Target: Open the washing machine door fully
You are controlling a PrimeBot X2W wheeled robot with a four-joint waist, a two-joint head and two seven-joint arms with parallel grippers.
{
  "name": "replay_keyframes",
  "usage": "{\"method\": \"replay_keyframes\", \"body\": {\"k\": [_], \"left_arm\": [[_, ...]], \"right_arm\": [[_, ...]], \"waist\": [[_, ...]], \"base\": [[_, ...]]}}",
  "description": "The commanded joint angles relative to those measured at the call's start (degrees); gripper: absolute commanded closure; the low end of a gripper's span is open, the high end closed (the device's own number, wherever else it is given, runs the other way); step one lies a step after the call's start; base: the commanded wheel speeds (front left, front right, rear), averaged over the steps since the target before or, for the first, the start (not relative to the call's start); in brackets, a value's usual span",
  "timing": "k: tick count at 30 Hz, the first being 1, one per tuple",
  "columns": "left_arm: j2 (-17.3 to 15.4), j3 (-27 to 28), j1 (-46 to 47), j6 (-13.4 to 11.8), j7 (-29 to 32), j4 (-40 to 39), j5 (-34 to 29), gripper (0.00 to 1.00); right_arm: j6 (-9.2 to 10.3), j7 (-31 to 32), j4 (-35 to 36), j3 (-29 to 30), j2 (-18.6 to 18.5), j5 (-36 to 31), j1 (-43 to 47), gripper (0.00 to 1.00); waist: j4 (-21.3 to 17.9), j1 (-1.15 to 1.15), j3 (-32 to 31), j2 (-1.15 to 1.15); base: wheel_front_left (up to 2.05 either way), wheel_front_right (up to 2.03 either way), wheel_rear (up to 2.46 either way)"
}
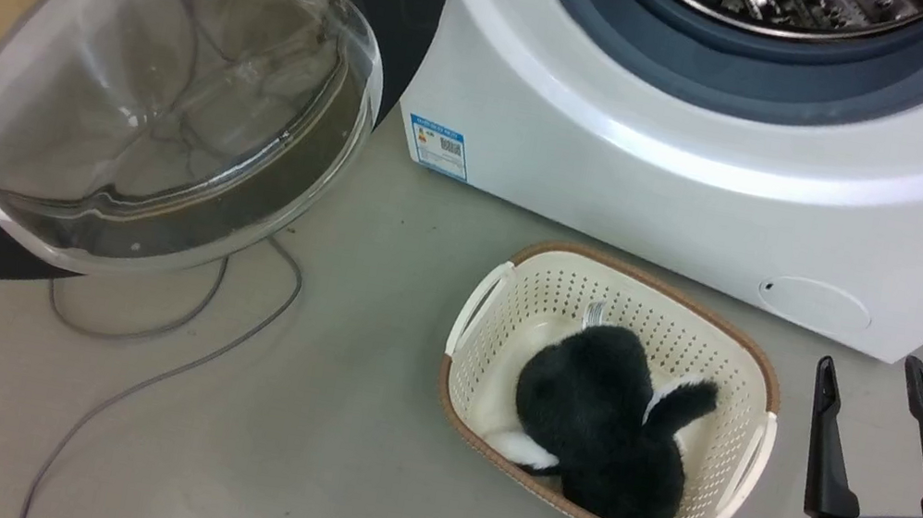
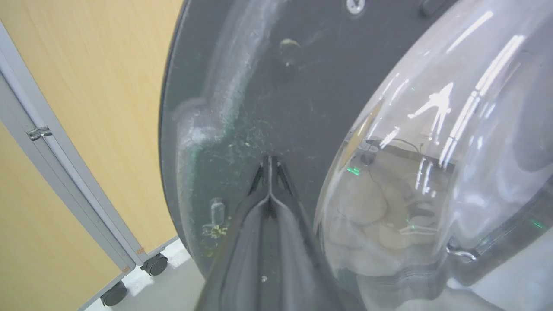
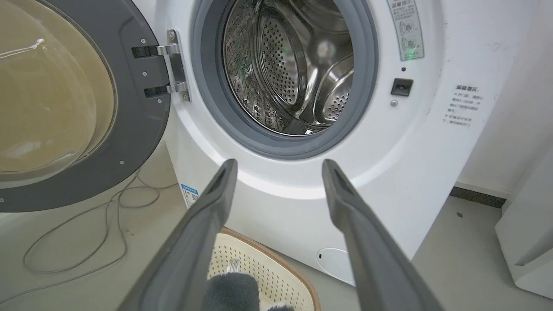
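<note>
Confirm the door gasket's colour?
The gasket is plain grey with a slight blue tint and no pattern. It shows best in the right wrist view.

Lab-like test room: washing machine, wheeled wood-look partition (loose cables on floor)

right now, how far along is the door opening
Done: the washing machine door is swung wide, leaving the drum exposed. In hand: the shut left claw points at the door's inner rim, contact unclear. Left: possibly a final push further back; the right claw hangs open.
</note>
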State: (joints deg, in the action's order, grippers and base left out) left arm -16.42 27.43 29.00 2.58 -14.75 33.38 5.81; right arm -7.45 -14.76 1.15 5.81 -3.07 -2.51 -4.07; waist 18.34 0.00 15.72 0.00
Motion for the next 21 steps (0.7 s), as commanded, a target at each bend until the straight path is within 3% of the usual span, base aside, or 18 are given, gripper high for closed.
{"method": "replay_keyframes", "body": {"k": [1,11,21], "left_arm": [[-0.5,0.1,0.1,0.3,-0.3,-0.7,-0.6,1.0],[2.3,-1.1,-6.8,2.4,-0.3,-9.5,-2.8,1.0],[7.4,-7.9,-15.0,3.8,-0.3,-20.3,-5.5,1.0]], "right_arm": [[-0.03,-0.2,-0.1,0.1,0.2,0.2,-0.5,0.0],[-0.03,-0.2,0.0,0.3,0.2,2.4,1.3,0.0],[-0.03,-0.2,0.2,0.8,0.2,3.7,4.0,0.0]], "waist": [[-0.1,0.0,-0.6,0.0],[-0.6,0.0,-6.1,0.0],[-1.9,0.0,-11.6,0.0]], "base": [[0.0,0.0,0.0],[0.0,0.0,0.0],[0.0,0.0,0.0]]}}
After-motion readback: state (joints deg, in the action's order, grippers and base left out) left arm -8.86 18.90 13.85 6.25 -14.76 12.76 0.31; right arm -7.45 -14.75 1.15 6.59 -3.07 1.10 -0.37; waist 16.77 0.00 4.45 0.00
